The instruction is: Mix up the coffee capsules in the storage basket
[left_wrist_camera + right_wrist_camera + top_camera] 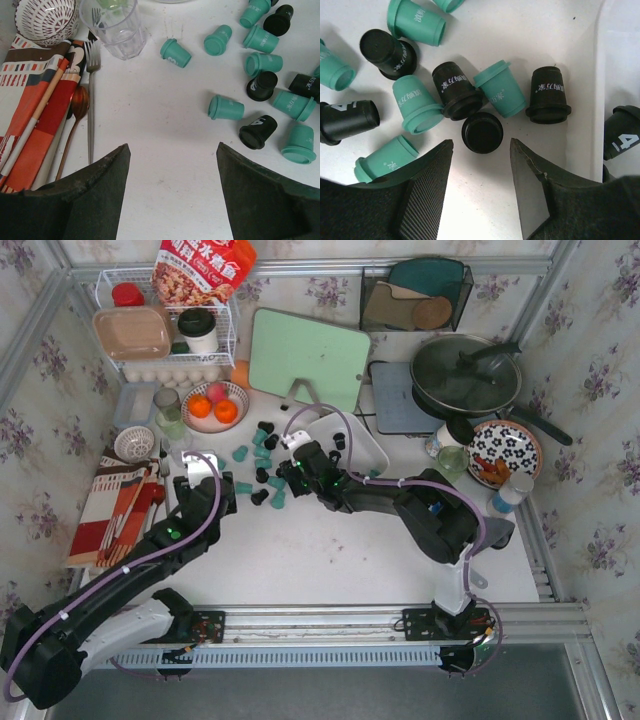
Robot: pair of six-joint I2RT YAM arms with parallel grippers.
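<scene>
Teal and black coffee capsules [481, 132] lie scattered beside the white storage basket [366, 452].

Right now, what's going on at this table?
Most of the coffee capsules lie scattered on the table left of the storage basket, teal and black jumbled together. At least one black one sits inside the basket. The right gripper is open and low over the pile, with an upright black capsule between its fingertips but not gripped. The left gripper is open over bare table beside the pile, holding nothing.
</scene>
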